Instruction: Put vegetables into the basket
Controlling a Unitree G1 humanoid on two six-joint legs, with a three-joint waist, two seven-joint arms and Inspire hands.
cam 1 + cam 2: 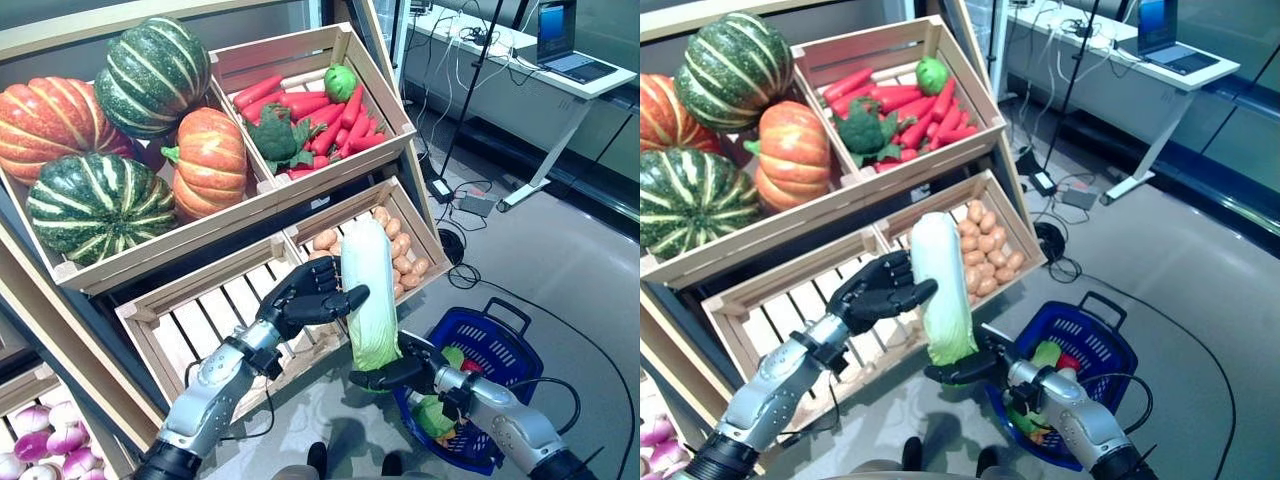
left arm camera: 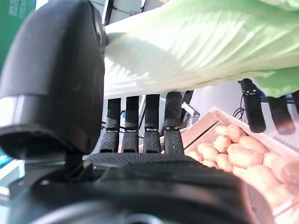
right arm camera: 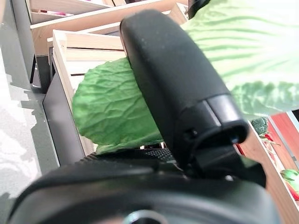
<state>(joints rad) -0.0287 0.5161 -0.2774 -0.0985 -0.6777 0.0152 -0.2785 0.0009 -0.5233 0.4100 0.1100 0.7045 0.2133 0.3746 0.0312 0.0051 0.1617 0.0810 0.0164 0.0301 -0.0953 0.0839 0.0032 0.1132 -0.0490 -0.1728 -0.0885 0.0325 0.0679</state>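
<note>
A long napa cabbage (image 1: 370, 290) hangs upright in front of the shelf, white stalk up and green leaves down. My left hand (image 1: 305, 298) is shut on its middle, fingers (image 2: 145, 130) and thumb curled round it. My right hand (image 1: 395, 375) is open at the leafy bottom end (image 3: 112, 112), not yet closed on the leaves. The blue plastic basket (image 1: 500, 335) stands on the floor just right of and below the cabbage, holding a few green and red vegetables.
Wooden crates on the slanted shelf hold pumpkins (image 1: 210, 160), carrots with broccoli (image 1: 310, 120) and potatoes (image 1: 405, 255). The slatted crate (image 1: 200, 320) behind my left hand holds nothing. Purple onions (image 1: 40, 430) lie at lower left. A desk (image 1: 520, 60) and floor cables stand behind.
</note>
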